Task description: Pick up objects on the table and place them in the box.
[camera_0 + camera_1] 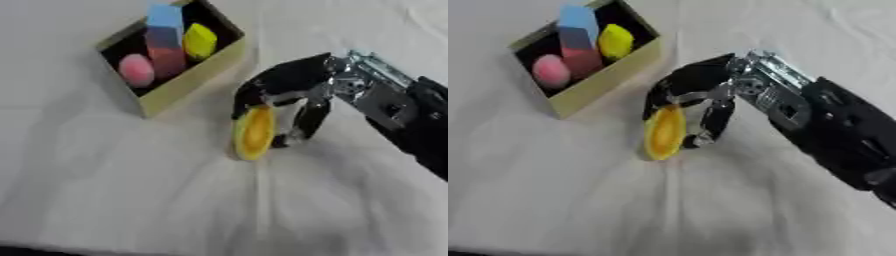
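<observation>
Beside the box [188,82], the right robot hand [289,95] pinches a yellow disc [254,132] — apparently on edge, long axis upright.

A staged test table, draped in wrinkled white cloth [131,200].

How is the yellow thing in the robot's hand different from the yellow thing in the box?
The yellow disc is flat, stands on edge and is pinched by the right hand over the cloth. The yellow block is chunky and sits untouched inside the box. The disc looks more orange. Both are yellow.
</observation>
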`<state>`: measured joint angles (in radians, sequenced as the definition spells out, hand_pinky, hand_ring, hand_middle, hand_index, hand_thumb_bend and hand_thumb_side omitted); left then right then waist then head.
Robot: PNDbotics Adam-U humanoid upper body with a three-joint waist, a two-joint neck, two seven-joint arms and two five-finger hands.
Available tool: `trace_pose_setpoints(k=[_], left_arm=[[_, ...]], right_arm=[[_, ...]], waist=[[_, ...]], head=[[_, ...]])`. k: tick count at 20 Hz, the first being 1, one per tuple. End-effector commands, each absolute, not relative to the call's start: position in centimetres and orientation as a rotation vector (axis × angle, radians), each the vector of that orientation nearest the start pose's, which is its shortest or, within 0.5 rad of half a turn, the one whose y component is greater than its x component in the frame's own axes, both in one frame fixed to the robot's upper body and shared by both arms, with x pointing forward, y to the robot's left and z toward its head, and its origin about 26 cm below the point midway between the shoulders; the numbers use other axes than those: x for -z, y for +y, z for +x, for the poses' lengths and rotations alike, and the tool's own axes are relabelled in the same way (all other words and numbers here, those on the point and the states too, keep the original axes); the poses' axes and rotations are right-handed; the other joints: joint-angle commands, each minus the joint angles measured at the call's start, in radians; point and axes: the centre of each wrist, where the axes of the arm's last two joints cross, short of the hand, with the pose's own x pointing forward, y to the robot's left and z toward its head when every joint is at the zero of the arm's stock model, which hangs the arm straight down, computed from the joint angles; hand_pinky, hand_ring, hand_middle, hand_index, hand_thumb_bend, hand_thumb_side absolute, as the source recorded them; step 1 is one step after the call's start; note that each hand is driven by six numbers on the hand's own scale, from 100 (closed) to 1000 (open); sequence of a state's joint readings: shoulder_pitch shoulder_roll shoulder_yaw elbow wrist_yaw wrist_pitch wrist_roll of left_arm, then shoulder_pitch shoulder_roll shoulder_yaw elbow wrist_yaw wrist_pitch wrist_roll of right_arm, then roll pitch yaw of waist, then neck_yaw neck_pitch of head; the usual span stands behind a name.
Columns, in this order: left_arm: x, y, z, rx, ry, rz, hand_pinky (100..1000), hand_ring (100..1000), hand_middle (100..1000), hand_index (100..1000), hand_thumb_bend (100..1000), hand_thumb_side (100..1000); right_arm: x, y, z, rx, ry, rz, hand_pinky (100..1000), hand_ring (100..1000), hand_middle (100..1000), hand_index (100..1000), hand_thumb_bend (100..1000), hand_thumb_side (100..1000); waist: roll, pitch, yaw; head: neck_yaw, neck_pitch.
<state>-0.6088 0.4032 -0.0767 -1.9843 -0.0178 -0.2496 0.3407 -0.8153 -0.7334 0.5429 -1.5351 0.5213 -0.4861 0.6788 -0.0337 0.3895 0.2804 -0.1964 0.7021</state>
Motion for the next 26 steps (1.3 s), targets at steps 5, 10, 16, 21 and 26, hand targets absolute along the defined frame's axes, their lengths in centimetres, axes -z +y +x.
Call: trace_pose_setpoints(k=[5,10,16,21,26], left_arm=[[-29.4,22.1,31.0,-0.192,3.385,-0.163,678,785,652,800,514,540],[-29.4,22.1,31.0,-0.193,3.386,-0.166,678,786,652,800,514,540],[-29.4,22.2,31.0,-0.198,3.387,-0.172,678,786,652,801,515,540],[-29.4,22.2,31.0,-0.201,3.387,-0.174,678,786,653,802,515,538],[-29.4,22.3,31.0,-0.202,3.387,-0.178,679,786,653,802,515,537]], right_arm=[[-24.2,-22.8,38.8,2.84,1.743,0.568,823,808,561,656,299,104],[-24.3,-22.9,38.6,2.813,1.804,0.552,809,776,518,610,228,100],[-25.5,-22.8,37.6,2.772,1.838,0.553,803,769,525,615,100,100],[-26.6,-22.7,36.6,2.768,1.901,0.522,801,765,523,613,100,100],[-28.6,-22.4,35.1,2.723,1.981,0.492,801,759,513,605,100,100]], waist=[[0.004,-0.019,-0.002],[0.005,-0.02,-0.004],[0.004,-0.025,-0.01],[0.003,-0.031,-0.013],[0.003,-0.035,-0.015]], head=[[-0.003,-0.01],[-0.002,-0.009],[0.001,-0.008],[0.003,-0.009],[0.006,-0.012]])
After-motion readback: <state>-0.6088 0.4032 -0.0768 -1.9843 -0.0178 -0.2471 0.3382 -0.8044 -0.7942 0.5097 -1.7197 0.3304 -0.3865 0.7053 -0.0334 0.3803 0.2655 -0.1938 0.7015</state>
